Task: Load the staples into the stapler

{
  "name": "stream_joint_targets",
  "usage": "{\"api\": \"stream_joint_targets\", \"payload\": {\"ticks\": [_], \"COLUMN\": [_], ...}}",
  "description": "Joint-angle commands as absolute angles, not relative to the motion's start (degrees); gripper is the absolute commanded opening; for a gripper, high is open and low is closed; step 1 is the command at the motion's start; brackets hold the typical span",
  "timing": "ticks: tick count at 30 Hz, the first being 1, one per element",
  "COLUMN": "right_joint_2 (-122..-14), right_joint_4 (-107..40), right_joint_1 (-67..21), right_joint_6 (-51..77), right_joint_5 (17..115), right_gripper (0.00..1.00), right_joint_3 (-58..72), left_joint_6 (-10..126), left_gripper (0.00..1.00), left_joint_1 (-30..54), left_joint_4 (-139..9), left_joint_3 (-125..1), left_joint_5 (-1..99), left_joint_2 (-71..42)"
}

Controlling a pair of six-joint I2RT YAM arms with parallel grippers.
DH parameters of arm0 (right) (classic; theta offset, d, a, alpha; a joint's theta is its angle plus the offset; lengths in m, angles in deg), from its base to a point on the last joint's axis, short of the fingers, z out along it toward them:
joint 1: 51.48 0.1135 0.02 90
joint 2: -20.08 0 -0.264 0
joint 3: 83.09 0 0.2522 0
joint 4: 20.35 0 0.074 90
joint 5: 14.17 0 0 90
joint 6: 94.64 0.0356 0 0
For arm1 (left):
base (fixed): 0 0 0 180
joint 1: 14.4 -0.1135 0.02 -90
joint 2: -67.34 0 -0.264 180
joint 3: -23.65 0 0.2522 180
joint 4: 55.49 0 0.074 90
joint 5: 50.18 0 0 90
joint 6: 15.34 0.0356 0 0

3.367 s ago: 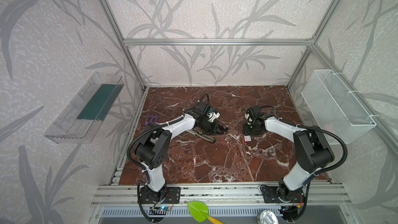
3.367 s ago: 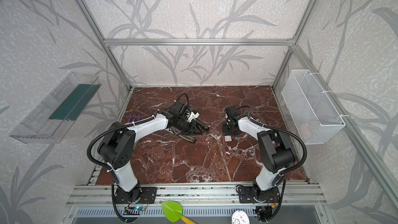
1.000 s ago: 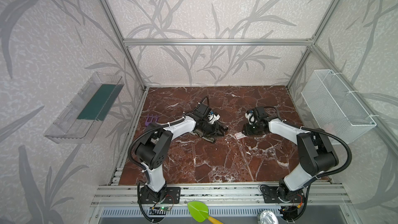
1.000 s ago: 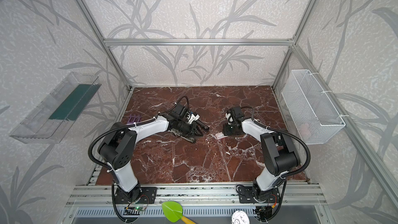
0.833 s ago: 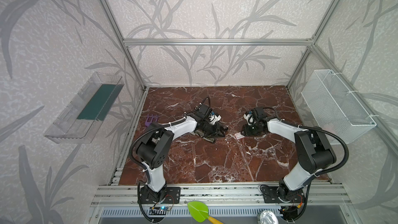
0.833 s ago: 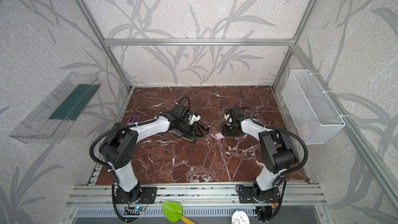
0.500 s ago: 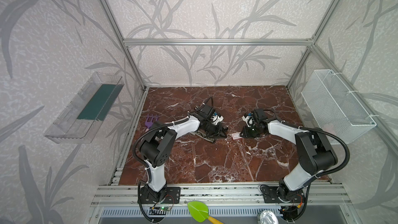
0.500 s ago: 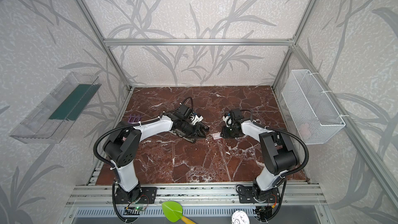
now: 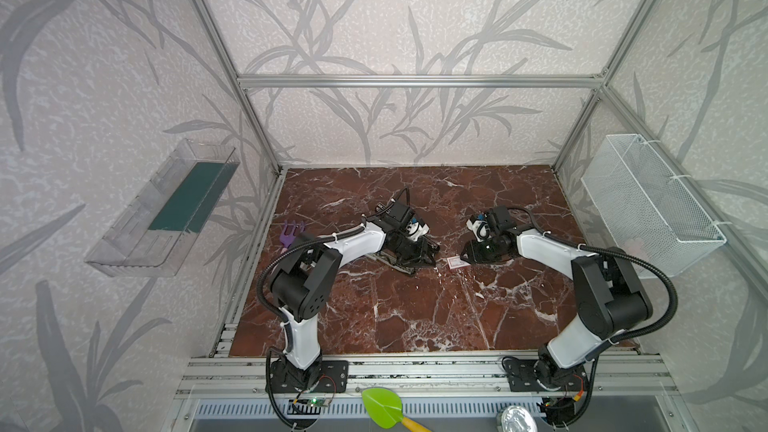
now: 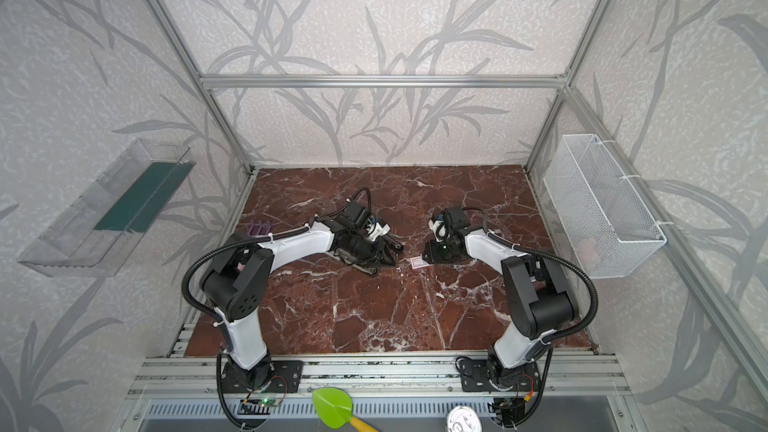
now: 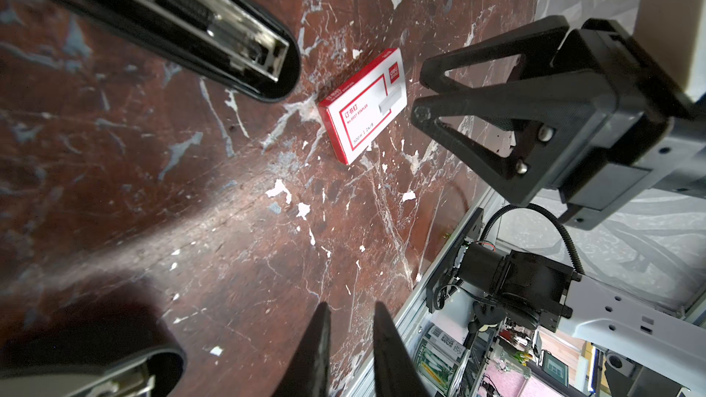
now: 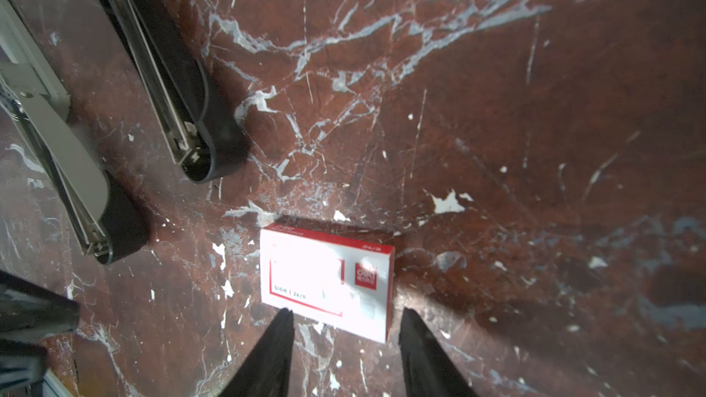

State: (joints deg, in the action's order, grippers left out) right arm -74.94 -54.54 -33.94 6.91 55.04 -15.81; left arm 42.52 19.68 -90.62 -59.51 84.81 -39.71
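Note:
The staples (image 12: 326,280), a small white box with a red label, lie flat on the marble floor and show in both top views (image 9: 456,261) (image 10: 417,263). My right gripper (image 12: 346,311) is open just to the right of the box, one finger off each near corner, touching nothing; the left wrist view shows the right gripper (image 11: 420,91) beside the box (image 11: 363,105). The black stapler (image 9: 401,261) lies opened to the box's left, its magazine arm (image 11: 214,28) (image 12: 164,82) pointing at the box. My left gripper (image 11: 353,311) sits by the stapler, its jaws narrowly apart and empty.
A purple fork-shaped tool (image 9: 291,232) lies near the left rail. A white wire basket (image 9: 648,201) hangs on the right wall and a clear tray (image 9: 166,209) on the left wall. A green scoop (image 9: 384,407) rests outside the front rail.
The staples box has slid left toward the stapler, with my right gripper following behind it. The left arm has shifted slightly right over the stapler.

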Motion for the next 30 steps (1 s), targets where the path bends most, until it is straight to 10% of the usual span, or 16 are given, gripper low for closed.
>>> {"api": "stream_joint_targets", "payload": {"ticks": [1,30], "right_joint_2": [-75.8,-87.7], "right_joint_4": [-55.6,-59.3], "right_joint_1": [-33.0,-31.3], "right_joint_6": [6.7,-1.8], "right_joint_5": [53.1,53.9], "right_gripper": [0.46,0.62], "right_joint_3": [-15.4,-2.4], "left_joint_6": [42.8,42.1], "left_gripper": [0.23,0.23], "left_joint_1": [19.8,18.6], "left_joint_4": [-91.5,-89.7], "left_joint_3": [-60.6,-56.3], "left_joint_5": [84.2,83.0], "left_joint_2": [-40.2,-36.3]}}
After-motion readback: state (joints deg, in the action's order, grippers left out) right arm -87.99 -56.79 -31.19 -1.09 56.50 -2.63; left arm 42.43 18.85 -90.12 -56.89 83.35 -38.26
